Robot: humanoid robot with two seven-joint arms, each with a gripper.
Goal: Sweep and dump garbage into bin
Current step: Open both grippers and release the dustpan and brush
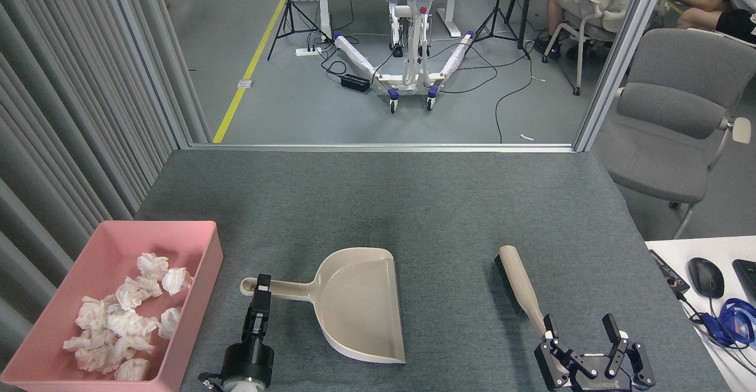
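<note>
The pink bin (201, 229) sits at the table's front left and holds several white wads of garbage (118, 321). A beige dustpan (354, 303) lies empty on the grey table, its handle pointing left. My left gripper (260, 288) is shut on that handle near its end. A beige brush (520, 283) lies to the right, bristles facing left. My right gripper (582, 330) stands open just past the brush handle's near end, one finger beside it, nothing held.
A grey office chair (673, 114) stands beyond the table's right edge. A white side desk (667, 247) at the right carries a mouse (706, 277) and cables. Grey slatted panels (71, 114) line the left. People sit at the far back right.
</note>
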